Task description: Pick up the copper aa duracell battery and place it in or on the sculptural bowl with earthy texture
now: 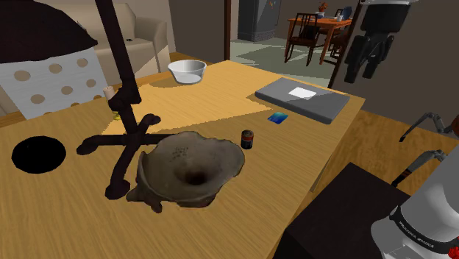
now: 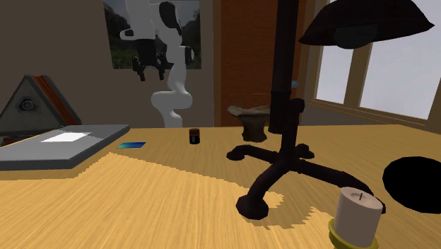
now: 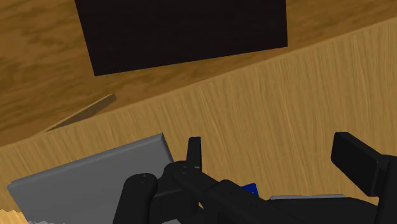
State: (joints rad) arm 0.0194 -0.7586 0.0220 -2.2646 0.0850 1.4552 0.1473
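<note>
The battery (image 1: 247,137) is a small dark cylinder with a copper band, standing upright on the wooden table (image 1: 309,158). It sits just beside the rim of the rough, brown-grey sculptural bowl (image 1: 187,173). Seen from the second exterior view, the battery (image 2: 193,136) stands to the left of the bowl (image 2: 253,120). My gripper (image 1: 360,73) hangs high above the table, well away from the battery toward the shoulder view's upper right, open and holding nothing. The same gripper (image 2: 150,71) appears above the grey slab's far end. Through the wrist camera, the fingers (image 3: 359,162) stand apart over wood and the blue card.
A grey slab with a white sheet (image 1: 303,99) and a small blue card (image 1: 278,118) lie under the gripper. A black lamp stand (image 1: 121,140) spreads its legs beside the bowl. A white bowl (image 1: 187,71) sits at the far edge. A candle (image 2: 359,216) stands nearby.
</note>
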